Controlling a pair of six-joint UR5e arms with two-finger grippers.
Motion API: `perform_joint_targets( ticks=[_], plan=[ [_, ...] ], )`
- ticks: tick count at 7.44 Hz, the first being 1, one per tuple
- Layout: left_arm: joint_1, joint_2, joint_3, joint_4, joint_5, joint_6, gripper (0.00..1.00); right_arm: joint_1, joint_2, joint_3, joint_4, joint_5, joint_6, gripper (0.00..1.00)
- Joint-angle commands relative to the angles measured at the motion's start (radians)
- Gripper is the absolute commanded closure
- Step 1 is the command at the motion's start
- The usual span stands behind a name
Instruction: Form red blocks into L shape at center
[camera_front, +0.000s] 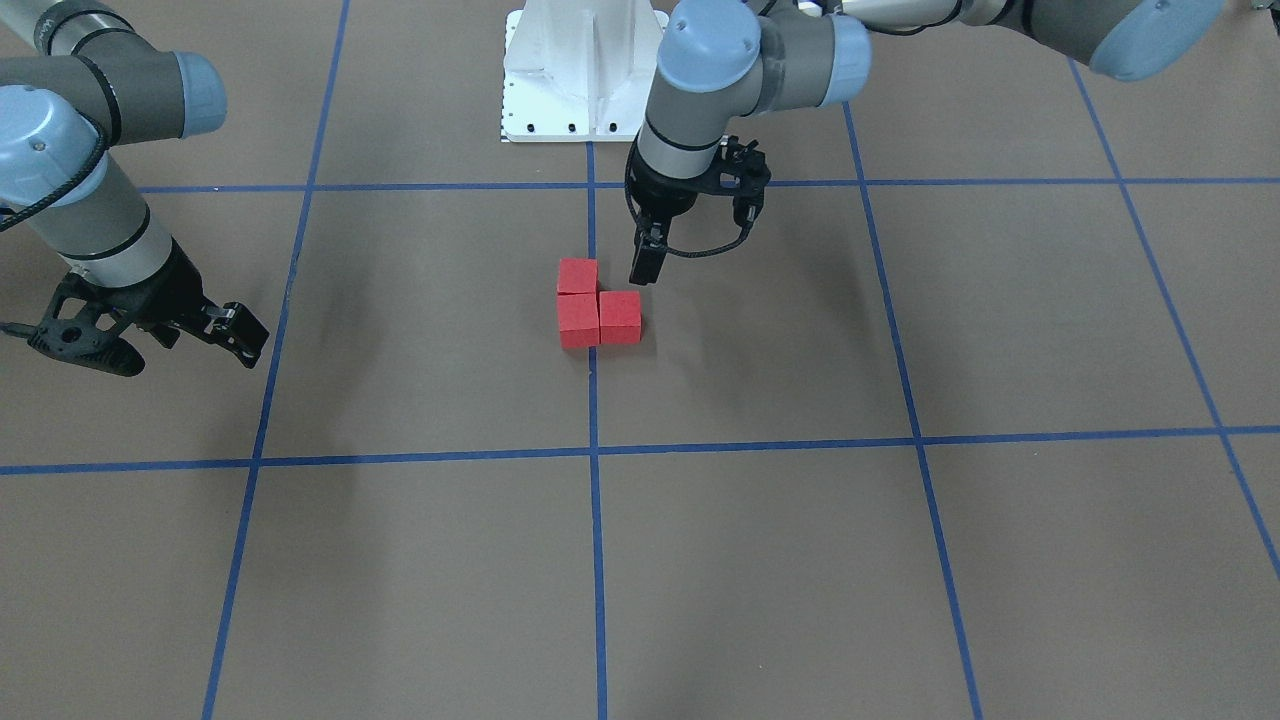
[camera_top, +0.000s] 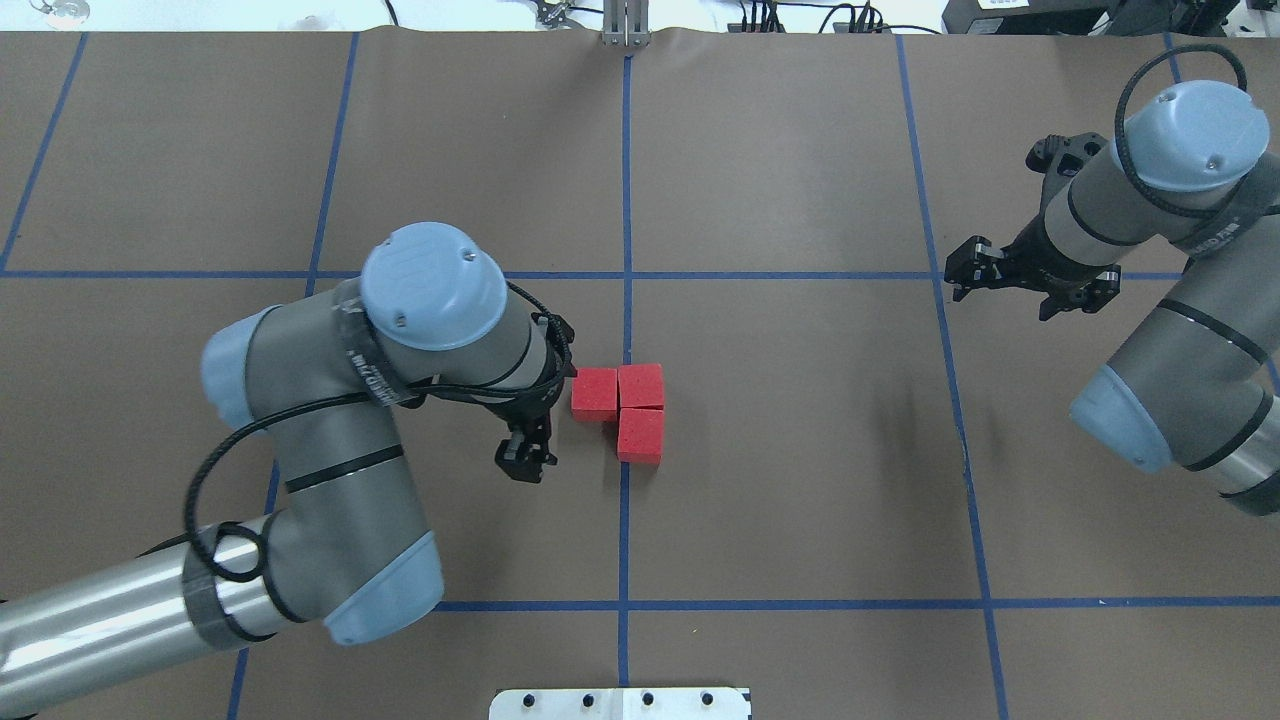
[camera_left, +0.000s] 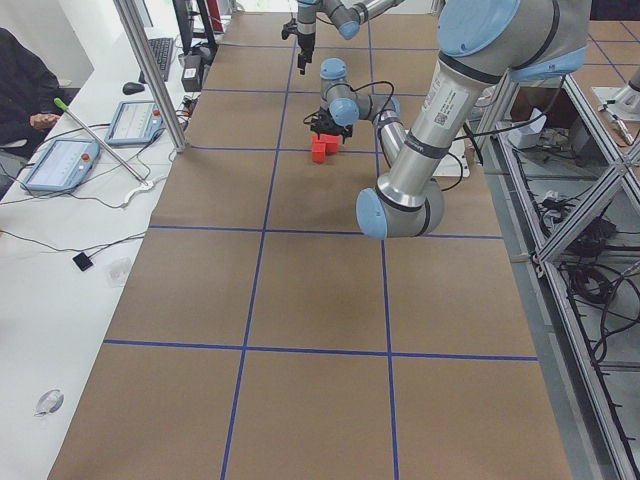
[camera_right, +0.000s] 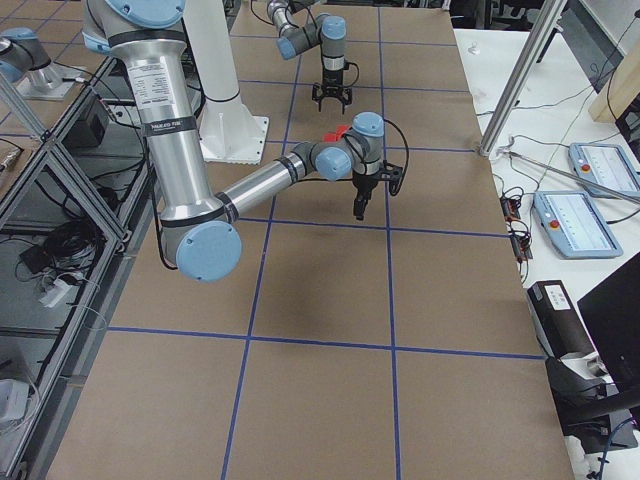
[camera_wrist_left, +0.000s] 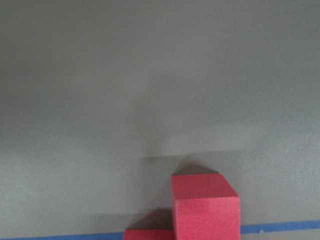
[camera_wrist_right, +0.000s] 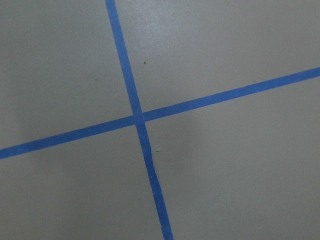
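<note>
Three red blocks are sitting in an L at the center of the worktop.
From the front, the red blocks are all touching, two in a row and one beside the nearer one, lying across the blue line. The left gripper is hanging just beside them, its jaws wide open and holding nothing. The right gripper is hanging well apart, its jaws also wide open and empty. From above, the red blocks are sitting close to the left gripper. From the two ends, they are showing as a small red spot by the arms. The left wrist camera is showing one block and the top of another by the blue line. The right wrist camera is showing one blue line crossing another.
</note>
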Motion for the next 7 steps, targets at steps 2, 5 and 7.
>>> perform_joint_targets(
  ticks=[2,5,7],
  plan=[
    [-0.092,0.279,-0.273,0.005,-0.026,0.445,0.00,0.146,-0.055,0.006,0.003,0.126,-0.109,0.00],
    [-0.259,0.424,-0.268,-0.003,-0.031,0.954,0.00,0.329,-0.160,0.004,0.003,0.213,-0.354,0.00],
    [-0.470,0.490,-0.225,-0.006,-0.157,1.374,0.00,0.418,-0.218,-0.003,0.001,0.218,-0.514,0.00]
  ],
)
